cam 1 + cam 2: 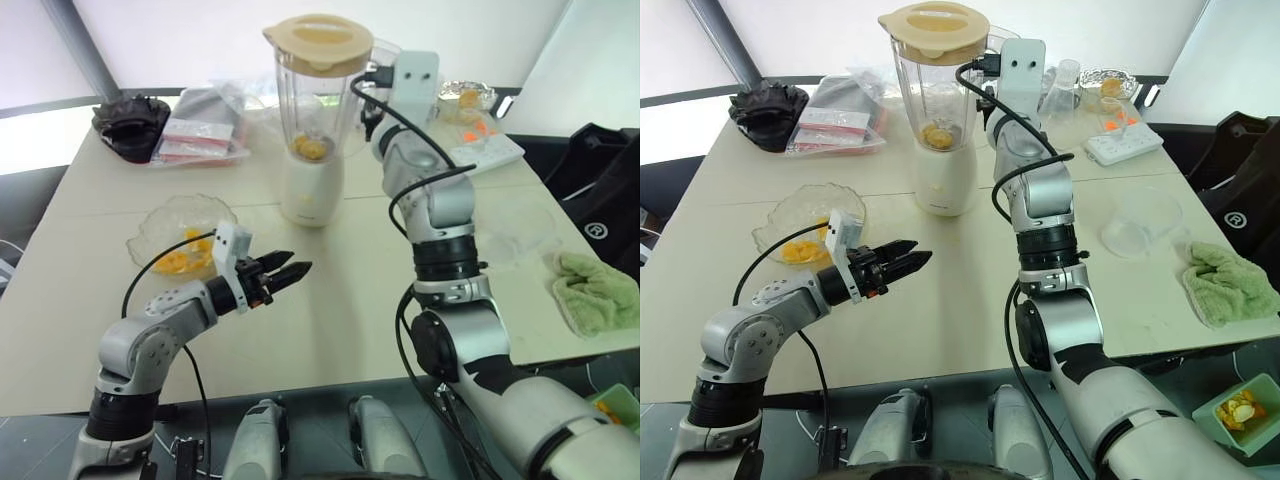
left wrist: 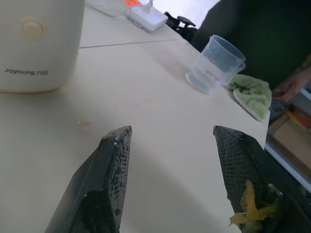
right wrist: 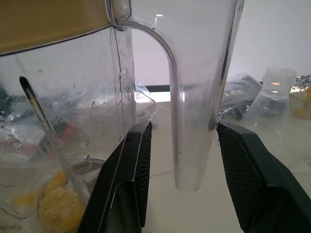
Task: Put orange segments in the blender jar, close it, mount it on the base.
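Bright, even daylight comes from the pale window wall at twelve o'clock, which is overexposed. Shadows on the table are soft and weak. Glare shows on the blender jar; near fingers look slightly soft.

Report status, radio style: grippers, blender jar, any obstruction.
Left gripper open, empty, over table. Right gripper straddling blender jar handle, jaws not touching. Jar lidded, segments inside, seated on base. Nothing in the way.
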